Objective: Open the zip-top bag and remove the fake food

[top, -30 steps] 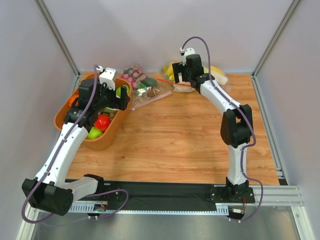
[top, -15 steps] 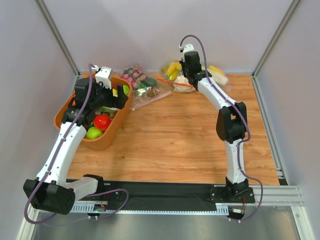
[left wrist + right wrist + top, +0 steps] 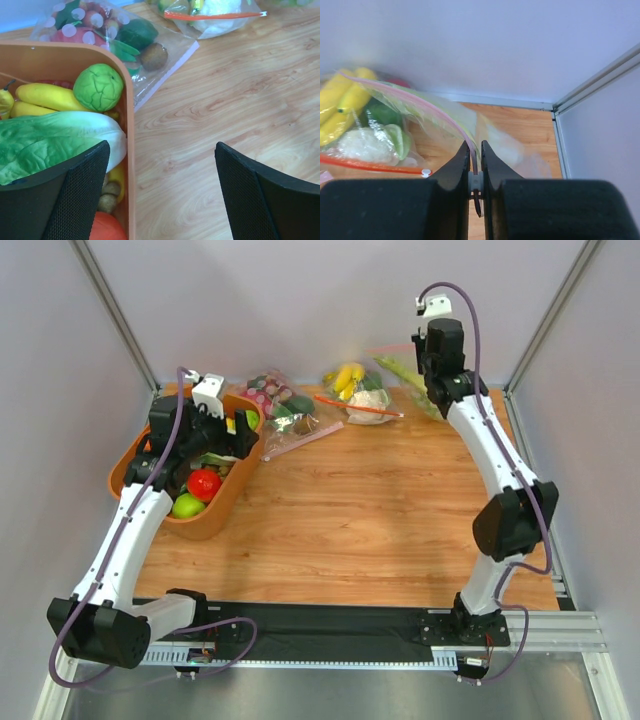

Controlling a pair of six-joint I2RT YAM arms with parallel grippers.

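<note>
Right fingers [image 3: 456,172] pinch the zip-top bag [image 3: 440,124] — its pink strip [image 3: 420,102].

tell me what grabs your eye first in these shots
The right gripper, up at the far right corner, is shut on the pink zip edge of the zip-top bag, with pale green food showing through the plastic. On the left, an orange basket heaped with bright fake produce sits under the open left gripper.
</note>
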